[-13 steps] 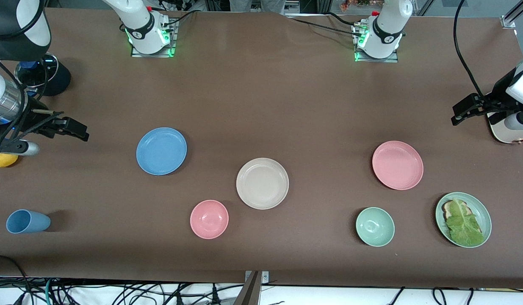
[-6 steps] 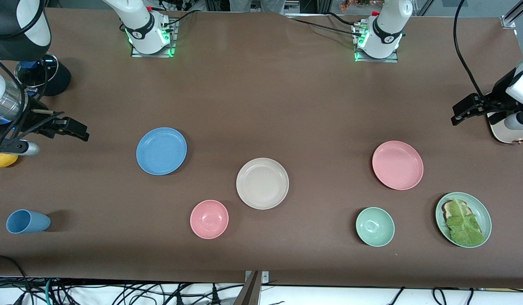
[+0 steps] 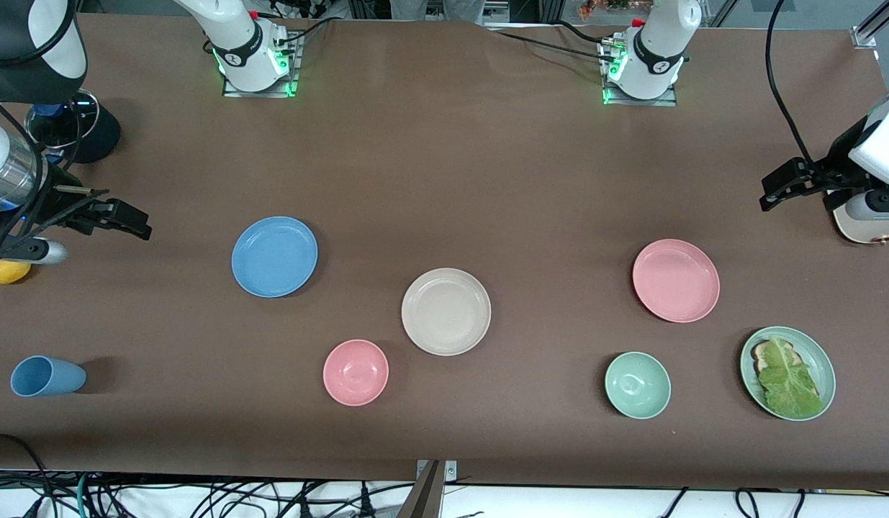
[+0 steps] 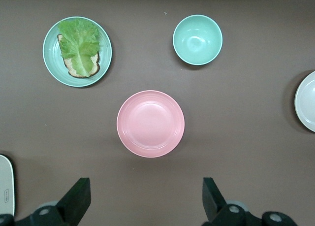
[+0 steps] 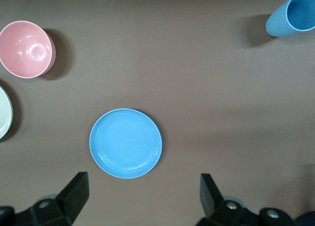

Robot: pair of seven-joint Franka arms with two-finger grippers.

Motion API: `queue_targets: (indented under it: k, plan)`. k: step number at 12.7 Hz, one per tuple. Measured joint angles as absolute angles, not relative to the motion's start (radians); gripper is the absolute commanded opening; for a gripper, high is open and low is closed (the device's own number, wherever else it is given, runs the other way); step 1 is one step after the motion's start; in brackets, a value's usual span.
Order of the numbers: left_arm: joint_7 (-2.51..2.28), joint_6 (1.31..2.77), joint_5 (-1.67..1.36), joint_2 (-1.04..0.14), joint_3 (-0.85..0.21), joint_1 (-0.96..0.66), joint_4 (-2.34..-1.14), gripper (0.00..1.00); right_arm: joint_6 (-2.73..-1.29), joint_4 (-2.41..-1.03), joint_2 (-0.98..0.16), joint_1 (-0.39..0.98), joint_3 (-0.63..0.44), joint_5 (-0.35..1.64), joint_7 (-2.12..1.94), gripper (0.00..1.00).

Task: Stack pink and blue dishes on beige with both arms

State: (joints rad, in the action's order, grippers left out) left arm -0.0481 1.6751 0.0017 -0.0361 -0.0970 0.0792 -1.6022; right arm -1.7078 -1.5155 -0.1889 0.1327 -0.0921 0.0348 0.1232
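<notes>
The beige plate (image 3: pixel 445 311) lies mid-table with nothing on it. The blue plate (image 3: pixel 274 256) lies toward the right arm's end. The pink plate (image 3: pixel 676 280) lies toward the left arm's end. My right gripper (image 3: pixel 120 219) hangs open over bare table at its end, apart from the blue plate (image 5: pixel 126 143), and holds nothing (image 5: pixel 142 196). My left gripper (image 3: pixel 782 188) hangs open over bare table at its end, apart from the pink plate (image 4: pixel 150 123), and is also empty (image 4: pixel 146 199). An edge of the beige plate (image 4: pixel 307 102) shows in the left wrist view.
A pink bowl (image 3: pixel 355 372) sits beside the beige plate, nearer the front camera. A pale green bowl (image 3: pixel 637 385) and a green plate with toast and lettuce (image 3: pixel 787 373) lie nearer the camera than the pink plate. A blue cup (image 3: pixel 44 375) stands upright; a yellow object (image 3: pixel 7 272) sits at the table edge.
The left gripper has shifted slightly toward the table's middle and the robots' bases. The right arm and all the dishes have not moved.
</notes>
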Motion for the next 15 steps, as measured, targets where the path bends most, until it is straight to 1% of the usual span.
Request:
queue_targets:
  k: [12,15]
  plan:
    - [-0.048,1.67,0.002,-0.038,-0.097,0.079,-1.603,1.0,-1.708,-1.516,-0.189,0.133,-0.092,0.035,0.123,1.0]
    - [-0.048,1.669,0.002,-0.07,-0.092,0.088,-1.605,1.0,-1.708,-1.516,-0.189,0.133,-0.092,0.035,0.123,1.0]
